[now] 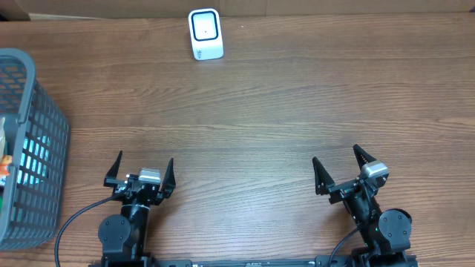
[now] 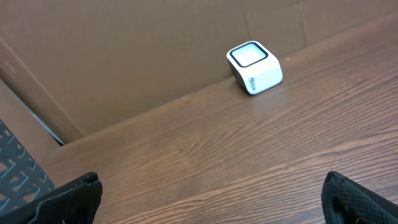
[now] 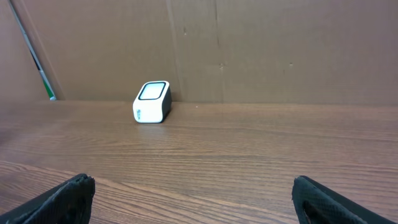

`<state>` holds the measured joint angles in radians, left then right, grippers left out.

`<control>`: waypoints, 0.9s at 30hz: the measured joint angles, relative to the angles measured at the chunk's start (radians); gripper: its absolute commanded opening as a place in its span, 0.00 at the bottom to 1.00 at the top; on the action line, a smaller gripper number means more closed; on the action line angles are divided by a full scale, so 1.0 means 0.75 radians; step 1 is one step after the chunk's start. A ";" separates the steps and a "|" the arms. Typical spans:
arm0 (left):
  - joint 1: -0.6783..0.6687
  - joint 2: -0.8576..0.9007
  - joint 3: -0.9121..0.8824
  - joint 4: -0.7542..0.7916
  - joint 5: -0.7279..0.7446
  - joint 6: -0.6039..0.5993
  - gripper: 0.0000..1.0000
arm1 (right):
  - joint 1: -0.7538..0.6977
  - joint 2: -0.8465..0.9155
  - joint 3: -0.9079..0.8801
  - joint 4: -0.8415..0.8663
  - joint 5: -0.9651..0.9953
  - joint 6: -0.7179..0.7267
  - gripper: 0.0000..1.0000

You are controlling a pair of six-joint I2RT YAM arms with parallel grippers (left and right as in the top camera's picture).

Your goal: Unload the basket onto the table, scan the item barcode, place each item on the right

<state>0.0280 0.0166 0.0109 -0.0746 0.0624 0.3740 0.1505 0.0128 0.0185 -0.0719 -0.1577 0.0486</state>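
A small white barcode scanner (image 1: 205,34) with a dark-rimmed window stands at the far edge of the wooden table; it also shows as the scanner (image 2: 254,67) in the left wrist view and the scanner (image 3: 152,102) in the right wrist view. Items lie inside the grey mesh basket (image 1: 46,156) at the left edge, only partly visible through the mesh as orange and teal colours (image 1: 6,162). My left gripper (image 1: 142,169) sits open at the near left, empty. My right gripper (image 1: 335,164) sits open at the near right, empty. Both are far from the scanner.
A brown cardboard wall (image 3: 249,50) backs the table behind the scanner. The basket's corner (image 2: 15,171) shows at the left of the left wrist view. Bare wood (image 1: 245,126) lies between grippers and scanner.
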 measured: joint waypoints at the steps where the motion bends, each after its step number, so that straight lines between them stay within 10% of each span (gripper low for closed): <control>1: 0.000 0.000 0.000 0.000 0.000 0.000 1.00 | 0.000 0.000 0.000 0.000 0.001 0.002 1.00; 27: 0.000 0.000 0.038 -0.067 0.001 -0.196 1.00 | 0.000 0.000 0.000 0.000 0.001 0.000 1.00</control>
<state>0.0280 0.0166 0.0391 -0.1249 0.0628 0.2272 0.1505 0.0128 0.0185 -0.0719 -0.1574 0.0486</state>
